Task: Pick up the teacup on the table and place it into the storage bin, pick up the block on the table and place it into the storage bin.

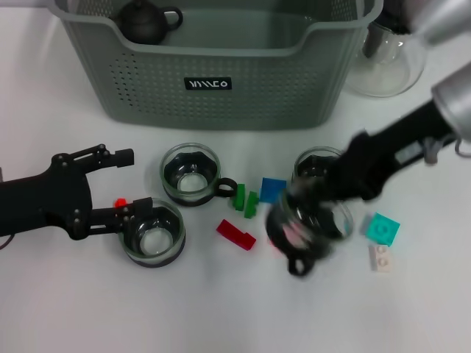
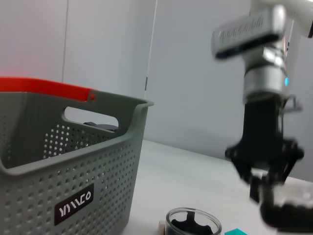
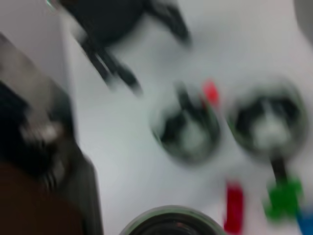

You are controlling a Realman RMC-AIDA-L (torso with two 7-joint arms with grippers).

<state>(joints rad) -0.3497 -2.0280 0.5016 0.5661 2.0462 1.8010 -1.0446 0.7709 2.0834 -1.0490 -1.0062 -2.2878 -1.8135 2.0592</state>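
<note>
Right gripper (image 1: 313,213), lower right of centre, is clamped on a teacup (image 1: 305,224), lifted over the table. Left gripper (image 1: 121,187), lower left, is spread apart and empty by another teacup (image 1: 153,233).

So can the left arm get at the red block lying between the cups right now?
Probably not directly. The left gripper is open and empty, and a teacup sits between it and the red block. The right gripper, holding another teacup, is nearer.
</note>
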